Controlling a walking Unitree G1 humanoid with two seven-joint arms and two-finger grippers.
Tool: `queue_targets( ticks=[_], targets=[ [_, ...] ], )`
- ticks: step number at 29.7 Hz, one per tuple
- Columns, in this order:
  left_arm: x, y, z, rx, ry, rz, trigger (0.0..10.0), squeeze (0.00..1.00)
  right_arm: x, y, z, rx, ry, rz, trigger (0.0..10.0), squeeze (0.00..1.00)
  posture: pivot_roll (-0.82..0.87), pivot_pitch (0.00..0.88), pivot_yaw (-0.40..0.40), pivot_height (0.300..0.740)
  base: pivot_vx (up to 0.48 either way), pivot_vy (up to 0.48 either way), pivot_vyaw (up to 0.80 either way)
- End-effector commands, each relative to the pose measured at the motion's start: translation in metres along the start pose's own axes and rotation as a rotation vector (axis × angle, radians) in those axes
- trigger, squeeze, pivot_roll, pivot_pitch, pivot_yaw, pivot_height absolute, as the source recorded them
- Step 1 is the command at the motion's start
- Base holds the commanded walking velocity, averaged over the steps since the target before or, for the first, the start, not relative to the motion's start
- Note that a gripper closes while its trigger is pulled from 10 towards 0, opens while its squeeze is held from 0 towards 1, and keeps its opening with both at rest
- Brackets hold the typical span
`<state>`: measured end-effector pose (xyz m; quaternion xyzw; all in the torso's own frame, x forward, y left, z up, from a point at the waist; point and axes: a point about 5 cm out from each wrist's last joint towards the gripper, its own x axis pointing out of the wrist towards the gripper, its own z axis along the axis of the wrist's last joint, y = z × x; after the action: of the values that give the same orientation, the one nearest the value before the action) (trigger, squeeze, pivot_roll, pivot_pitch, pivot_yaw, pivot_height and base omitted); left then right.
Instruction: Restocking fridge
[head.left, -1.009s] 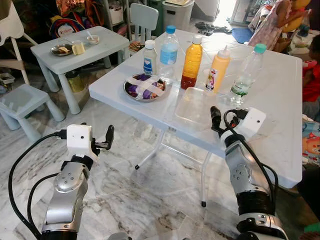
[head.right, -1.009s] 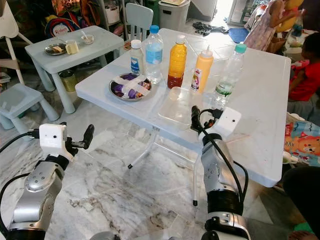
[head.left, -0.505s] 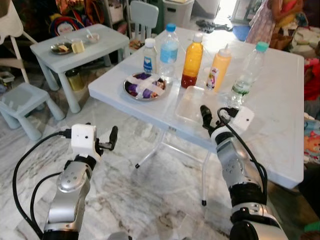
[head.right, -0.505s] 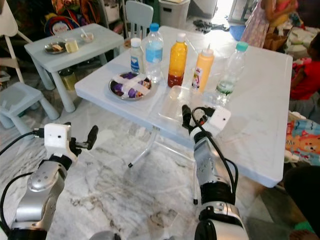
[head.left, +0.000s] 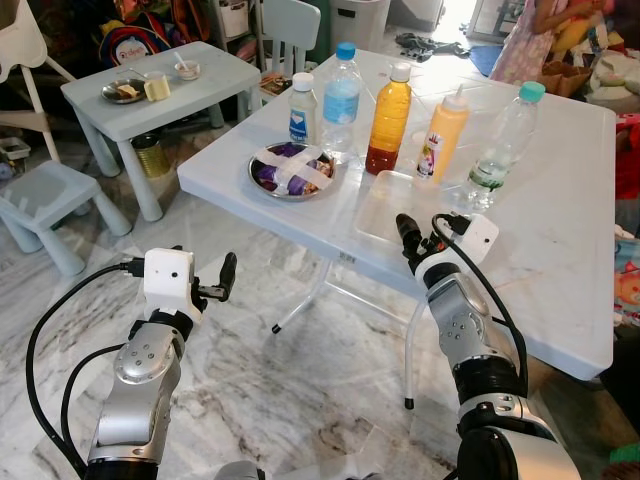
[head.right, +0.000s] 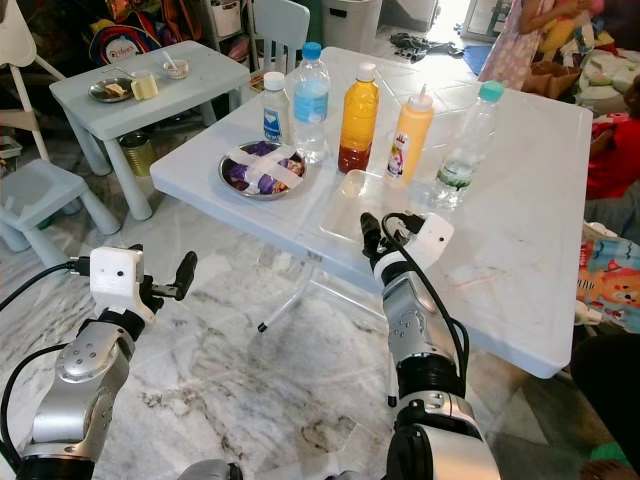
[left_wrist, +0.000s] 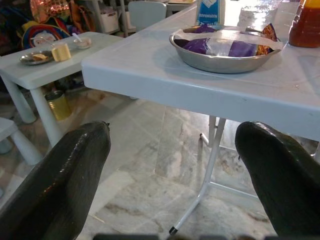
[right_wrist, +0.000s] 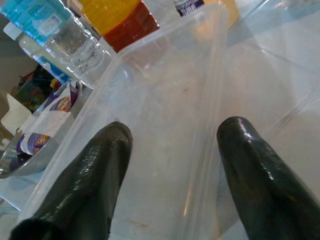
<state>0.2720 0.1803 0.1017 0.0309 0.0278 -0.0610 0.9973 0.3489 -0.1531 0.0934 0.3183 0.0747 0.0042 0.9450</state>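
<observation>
Up close, the right gripper (right_wrist: 170, 170) hovers with its two glossy black fingers spread apart over the near end of a clear plastic container (head.left: 385, 205), a shallow rectangular tub with thin see-through walls and nothing visible inside it; whether the fingertips touch it cannot be told. That tub sits close to the near edge of the white folding table (head.left: 560, 230), whose top is smooth and faintly marbled. Just behind the tub stand an orange juice bottle (head.left: 387, 118) with darker liquid at its base, a yellow squeeze bottle (head.left: 443, 133) with a pointed nozzle, and a nearly empty clear bottle with a teal cap (head.left: 503, 137). Left of them are a tall water bottle with a blue cap (head.left: 341, 98), a small white-capped bottle (head.left: 301, 108), and a round steel bowl (head.left: 291, 171) holding purple packets under white strips. The table's right half is bare, giving wide room there. The left gripper (head.left: 222, 277) hangs slightly above table height over the veined marble floor (head.left: 300, 390), its fingers spread wide and holding nothing, near the table's left corner. Beyond stands a small pale blue table (head.left: 160, 90) carrying a plate and cups.
</observation>
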Motion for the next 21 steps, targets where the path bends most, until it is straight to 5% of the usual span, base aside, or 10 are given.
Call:
queue_targets(
  ticks=[1,21],
  targets=[
    [0.0014,-0.0017,0.0038,0.013,-0.007,-0.004,10.0,0.00,0.0025,0.0015,0.0044,0.016,-0.019,-0.001,0.0,0.00,0.08,0.063,-0.013,0.740,0.000,0.000,0.00],
    [-0.0017,-0.0068,0.0047,0.028,-0.013,-0.081,10.0,0.00,0.0045,0.0085,0.0124,0.060,-0.055,-0.002,0.0,0.00,0.07,0.056,-0.034,0.740,0.000,0.000,0.00]
  ],
)
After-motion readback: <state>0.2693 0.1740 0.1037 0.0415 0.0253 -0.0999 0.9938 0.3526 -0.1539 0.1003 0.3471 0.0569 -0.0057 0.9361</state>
